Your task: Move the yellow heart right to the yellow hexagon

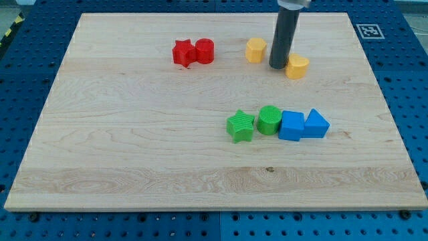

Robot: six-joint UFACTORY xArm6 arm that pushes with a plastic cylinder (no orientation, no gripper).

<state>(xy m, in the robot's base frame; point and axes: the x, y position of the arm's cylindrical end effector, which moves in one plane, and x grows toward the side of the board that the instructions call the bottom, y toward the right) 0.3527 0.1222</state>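
Pale wooden board on a blue perforated bench

The light-grained wooden board [134, 134] fills most of the frame, evenly lit with soft shadows. Around it runs a blue perforated surface [401, 87] dotted with regular holes. A black-and-white marker tag [367, 30] sits at the upper right, and yellow-black hazard striping [8, 30] shows at the upper left.

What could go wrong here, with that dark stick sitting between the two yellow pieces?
My tip sits between the yellow hexagon and the yellow heart, close against the heart's left side. A push from here would likely drive the heart toward the view's right, away from the hexagon. Circling round, I might clip the heart and knock it off course. The board's top edge is also fairly near.
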